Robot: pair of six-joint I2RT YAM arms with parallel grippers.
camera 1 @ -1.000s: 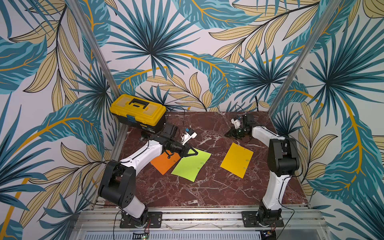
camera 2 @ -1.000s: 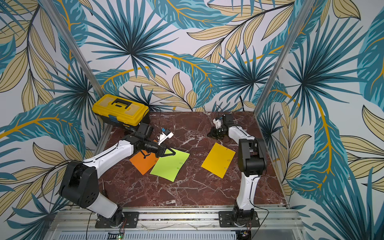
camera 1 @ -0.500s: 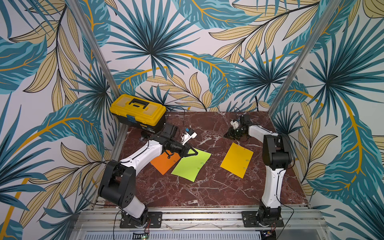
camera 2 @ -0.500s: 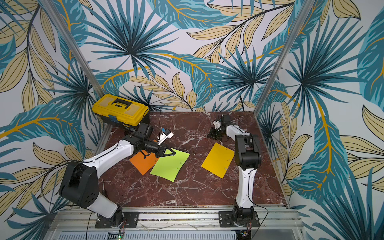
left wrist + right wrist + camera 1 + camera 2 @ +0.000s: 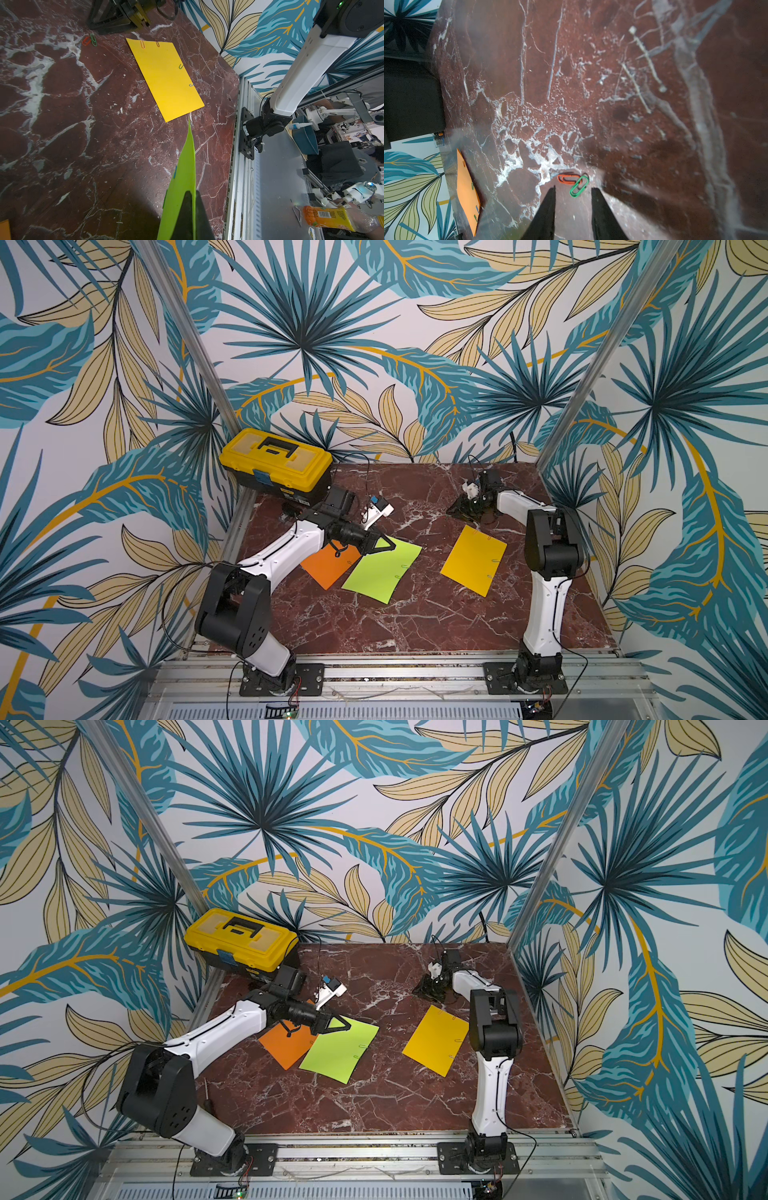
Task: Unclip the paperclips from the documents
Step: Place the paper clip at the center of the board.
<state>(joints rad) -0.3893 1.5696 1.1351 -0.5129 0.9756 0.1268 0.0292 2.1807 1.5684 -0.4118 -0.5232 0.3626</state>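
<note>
Three documents lie on the marble in both top views: orange (image 5: 326, 568), lime green (image 5: 382, 572) and golden yellow (image 5: 473, 560). My left gripper (image 5: 390, 546) is shut on the lime sheet's back corner. In the left wrist view its fingers (image 5: 192, 196) pinch that sheet's raised edge (image 5: 187, 158). Several paperclips (image 5: 181, 66) sit along the yellow sheet's edges. My right gripper (image 5: 451, 511) is low over the back right of the table, open. A red paperclip (image 5: 566, 178) and a green one (image 5: 578, 186) lie loose on the marble at its fingertips (image 5: 573, 188).
A yellow toolbox (image 5: 276, 460) stands at the back left corner, close behind my left arm. The patterned wall closes the back and both sides. The metal rail (image 5: 395, 672) runs along the table's front edge.
My right gripper's jaws have parted over the loose paperclips, and the right arm's elbow has swung a little to the left. The left arm has kept its hold on the lime sheet.
</note>
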